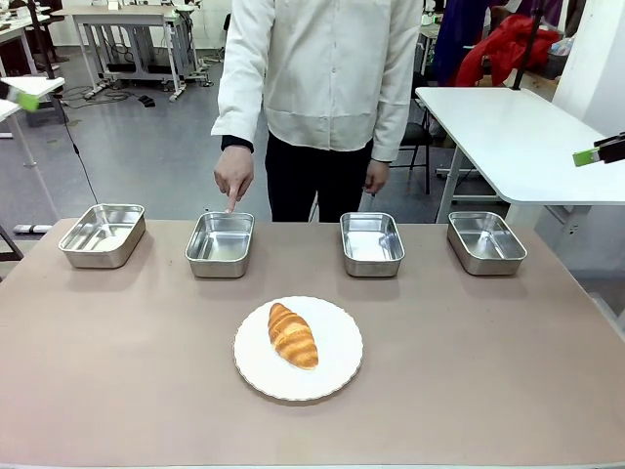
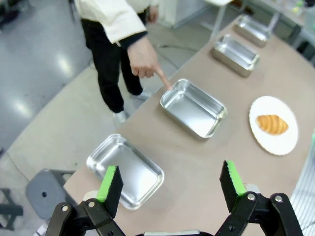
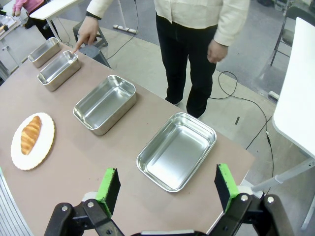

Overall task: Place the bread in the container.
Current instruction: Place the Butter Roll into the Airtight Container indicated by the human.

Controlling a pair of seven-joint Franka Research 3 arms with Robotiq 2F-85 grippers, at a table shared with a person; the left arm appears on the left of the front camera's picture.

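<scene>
A brown table (image 1: pixel 117 371) seen from the robot's side, with a person standing at its far edge. A golden-brown croissant (image 1: pixel 293 335) lies on a round white plate (image 1: pixel 337 371) near the middle of the table, towards the near side. Four shallow steel pans sit in a row along the far side. The person's hand (image 1: pixel 233 181) points one finger down at the far rim of the second pan from the left (image 1: pixel 220 244). The leftmost pan (image 1: pixel 103 234) and the two right pans (image 1: pixel 372 243) (image 1: pixel 485 241) have nothing in them.

The left gripper (image 2: pixel 172 184) hangs above the table's left end, out to the side of the leftmost pan. Its green-padded fingers are spread wide with nothing between them. The croissant lies well apart from it, off to the right and nearer the robot. The right gripper (image 3: pixel 167 184) hangs off to the right, past the rightmost pan. Its jaws are also spread wide and hold nothing, and the croissant lies well to its left.
</scene>
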